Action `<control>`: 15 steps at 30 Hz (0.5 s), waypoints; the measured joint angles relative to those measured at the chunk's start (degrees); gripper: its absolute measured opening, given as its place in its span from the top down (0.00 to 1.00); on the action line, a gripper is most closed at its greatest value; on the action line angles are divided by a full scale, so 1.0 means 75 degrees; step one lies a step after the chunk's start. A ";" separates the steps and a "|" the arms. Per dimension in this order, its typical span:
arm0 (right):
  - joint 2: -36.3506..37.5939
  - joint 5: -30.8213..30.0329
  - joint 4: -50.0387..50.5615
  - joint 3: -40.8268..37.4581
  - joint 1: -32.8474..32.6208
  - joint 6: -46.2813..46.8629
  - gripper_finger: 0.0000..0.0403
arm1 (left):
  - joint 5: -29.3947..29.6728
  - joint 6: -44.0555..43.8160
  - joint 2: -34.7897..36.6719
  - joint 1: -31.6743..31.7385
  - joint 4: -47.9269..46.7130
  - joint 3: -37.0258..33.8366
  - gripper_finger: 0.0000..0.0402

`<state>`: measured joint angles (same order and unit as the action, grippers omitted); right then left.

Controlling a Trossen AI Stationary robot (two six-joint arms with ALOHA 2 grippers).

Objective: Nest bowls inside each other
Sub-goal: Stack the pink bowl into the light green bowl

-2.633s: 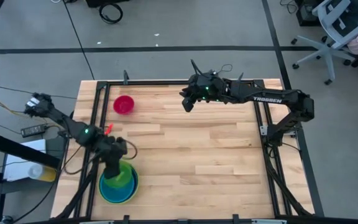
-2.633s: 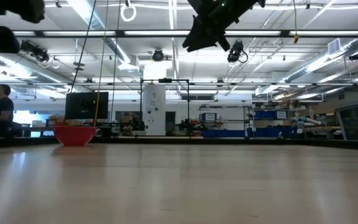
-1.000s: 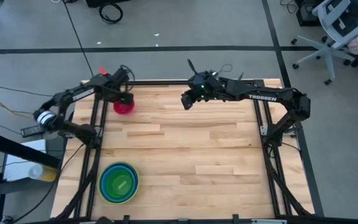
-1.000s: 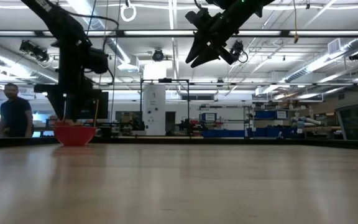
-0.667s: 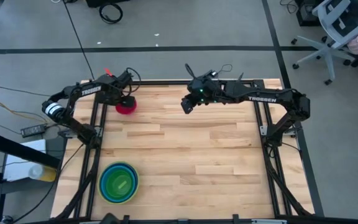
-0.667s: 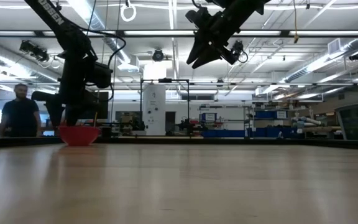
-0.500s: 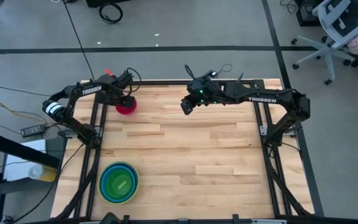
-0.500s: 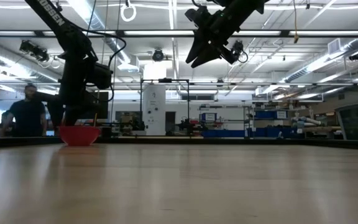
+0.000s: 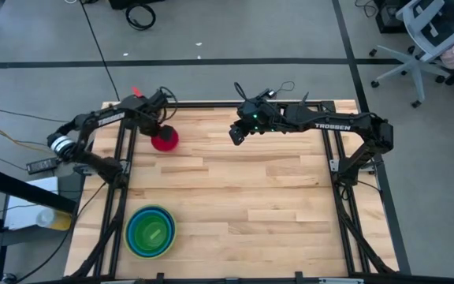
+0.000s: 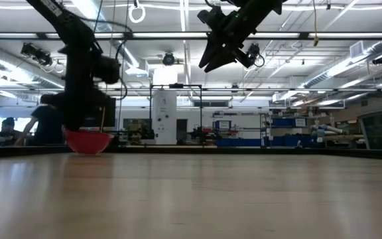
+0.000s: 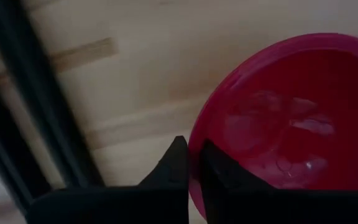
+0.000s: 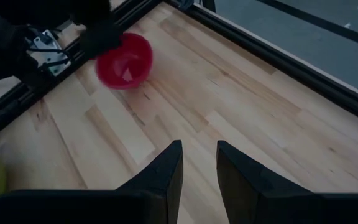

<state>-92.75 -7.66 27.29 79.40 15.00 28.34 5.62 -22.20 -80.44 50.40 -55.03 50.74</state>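
Observation:
The smallest magenta-red bowl (image 9: 165, 140) is at the table's far left, with my left gripper (image 9: 157, 128) shut on it from above; it also shows in the low view (image 10: 87, 141) and the right wrist view (image 12: 124, 60). The other bowls sit nested in a stack (image 9: 150, 231) at the near left, lime-green outermost, then teal-blue, light blue and small green inside. My right gripper (image 9: 235, 134) hangs open high over the far middle of the table, holding nothing. My left gripper pinches the magenta bowl's rim (image 11: 194, 146) on its left side, one finger (image 11: 174, 163) outside the wall and one finger (image 11: 217, 167) inside the bowl. The fingers point straight down. Whether the bowl's base still touches the table, I cannot tell.
The dark frame rail (image 9: 123, 158) runs along the table's left side, close beside the left gripper. A person (image 10: 45, 126) stands in the room beyond the far edge. The light wooden tabletop (image 9: 266, 197) stretches to the right of the bowls.
My left gripper has come down at the magenta bowl's left rim and shifted a little toward the table's right and near edges. The bowl has gone with it by about a third of its width. The nested stack and my right gripper have kept still.

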 joint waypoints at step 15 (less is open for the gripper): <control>0.0000 -0.0014 0.0784 0.0000 0.0078 -0.0143 0.74 | -0.2644 -0.1225 0.4225 -0.6421 -0.2953 0.0118 0.97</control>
<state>-92.75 -7.76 33.17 79.40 15.59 27.27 -14.21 -31.38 -48.75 2.25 -77.18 51.63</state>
